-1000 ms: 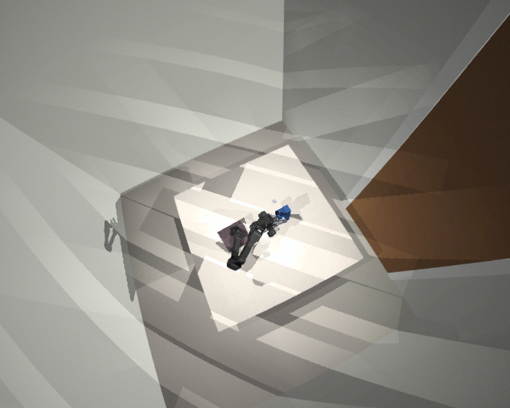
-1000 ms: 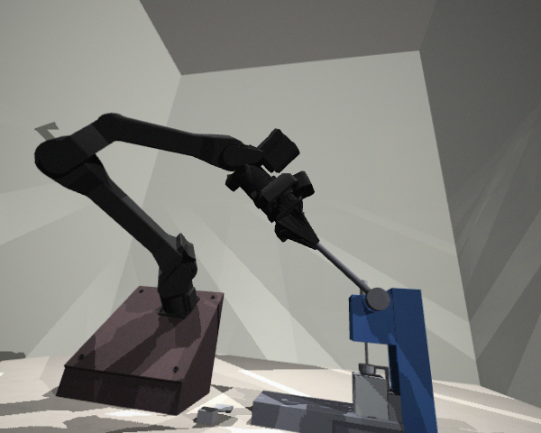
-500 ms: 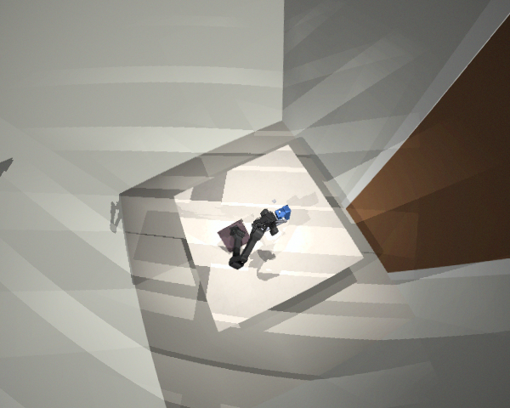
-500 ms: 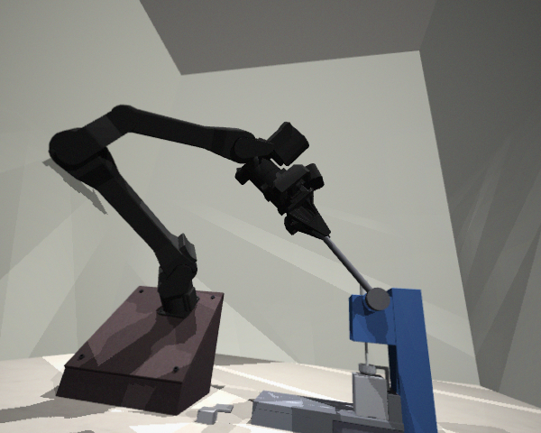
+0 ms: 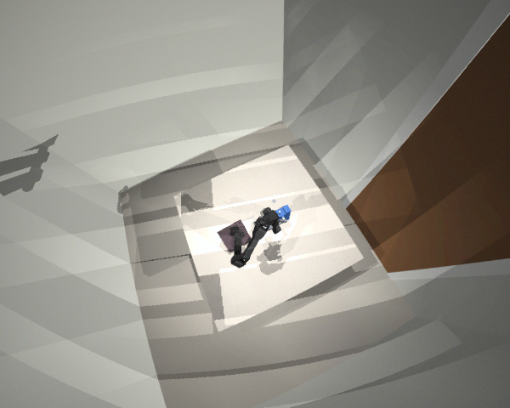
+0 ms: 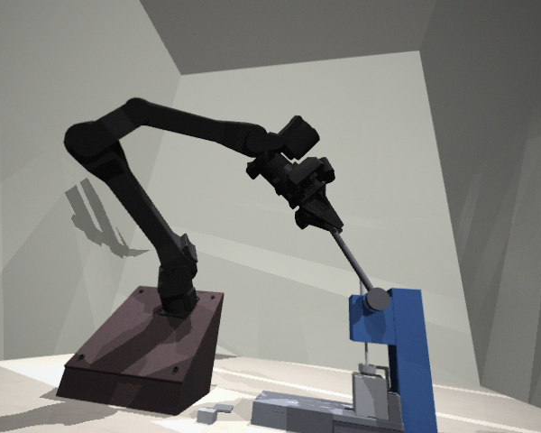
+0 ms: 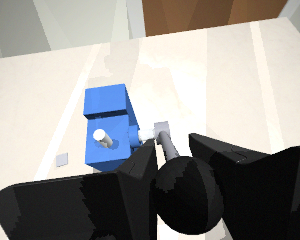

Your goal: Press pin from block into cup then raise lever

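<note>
The blue press (image 5: pixel 285 212) (image 6: pixel 413 354) (image 7: pixel 106 102) stands on the table. Its lever (image 6: pixel 352 258) (image 7: pixel 166 142) slants steeply up from the pivot toward the arm. My gripper (image 6: pixel 336 229) (image 7: pixel 171 142) is shut on the black lever knob (image 7: pixel 187 195) at the lever's upper end. The grey block (image 6: pixel 370 396) stands upright on the grey press bed (image 6: pixel 298 412), against the column side. The thin punch rod (image 6: pixel 365 354) comes down from the blue head to a small grey piece (image 6: pixel 367 369) at the block's top. The pin and the cup cannot be made out.
The arm's dark reddish base (image 5: pixel 229 232) (image 6: pixel 135 345) stands to the left of the press in the exterior view. A small light grey piece (image 5: pixel 274 201) (image 6: pixel 206 415) (image 7: pixel 62 159) lies on the table apart from the press.
</note>
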{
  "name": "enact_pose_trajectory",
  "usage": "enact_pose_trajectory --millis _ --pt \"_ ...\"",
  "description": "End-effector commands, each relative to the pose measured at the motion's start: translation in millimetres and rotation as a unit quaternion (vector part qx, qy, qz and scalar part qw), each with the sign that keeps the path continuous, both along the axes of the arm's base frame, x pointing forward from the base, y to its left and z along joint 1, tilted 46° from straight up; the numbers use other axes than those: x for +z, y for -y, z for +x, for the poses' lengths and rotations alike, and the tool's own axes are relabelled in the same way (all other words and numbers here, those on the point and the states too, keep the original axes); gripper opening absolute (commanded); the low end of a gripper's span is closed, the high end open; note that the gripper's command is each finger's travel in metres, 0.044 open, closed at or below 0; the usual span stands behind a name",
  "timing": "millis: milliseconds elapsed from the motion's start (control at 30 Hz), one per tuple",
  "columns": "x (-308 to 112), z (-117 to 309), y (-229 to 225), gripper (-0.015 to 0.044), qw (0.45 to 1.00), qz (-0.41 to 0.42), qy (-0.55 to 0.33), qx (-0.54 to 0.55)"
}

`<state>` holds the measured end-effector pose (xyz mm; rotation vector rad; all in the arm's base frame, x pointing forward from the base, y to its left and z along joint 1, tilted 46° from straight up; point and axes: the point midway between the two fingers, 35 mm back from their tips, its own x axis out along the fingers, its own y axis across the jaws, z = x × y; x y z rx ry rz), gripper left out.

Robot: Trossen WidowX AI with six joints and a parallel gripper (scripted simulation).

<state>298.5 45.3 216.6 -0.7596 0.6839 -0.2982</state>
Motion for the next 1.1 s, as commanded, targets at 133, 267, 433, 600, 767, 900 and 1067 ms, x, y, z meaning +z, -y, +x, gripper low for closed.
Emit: enact_pose_trajectory --millis 133,267,433,600,767,900,1067 --pt "6 13 -6 0.0 1.0 0.004 0.003 0.002" --pt "8 19 -8 0.0 1.0 0.004 0.004 0.002" --pt "11 26 -10 0.0 1.0 0.004 0.004 0.002" --pt "13 34 -12 0.0 1.0 0.004 0.004 0.002" --pt "15 42 -14 0.0 1.0 0.004 0.004 0.002" --pt "16 48 -15 0.0 1.0 0.004 0.004 0.002" --pt "18 56 -16 0.0 1.0 0.004 0.005 0.002"
